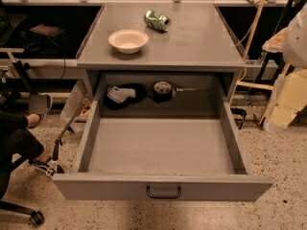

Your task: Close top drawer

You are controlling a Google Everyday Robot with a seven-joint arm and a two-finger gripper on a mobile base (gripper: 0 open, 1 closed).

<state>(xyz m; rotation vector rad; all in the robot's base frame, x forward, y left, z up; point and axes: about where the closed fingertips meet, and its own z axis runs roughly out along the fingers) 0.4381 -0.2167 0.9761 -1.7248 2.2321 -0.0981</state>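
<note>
The top drawer (160,147) is a wide grey metal tray, pulled far out of the grey cabinet toward the camera. Its flat front panel (96,187) faces me at the bottom of the view, with a small black loop handle (163,192) at its middle. The tray floor is bare at the front. At the back lie a black pouch with a white item (120,96) and a round dark roll (163,89). My gripper is in view; the blurred white shape (296,35) at the right edge is part of the arm and gripper.
On the cabinet top (192,47) stand a cream bowl (128,40) and a crushed green can (157,20). A seated person's leg and shoe (45,166) and a chair wheel (36,218) are at the left. My gripper's yellowish fingers are at the right.
</note>
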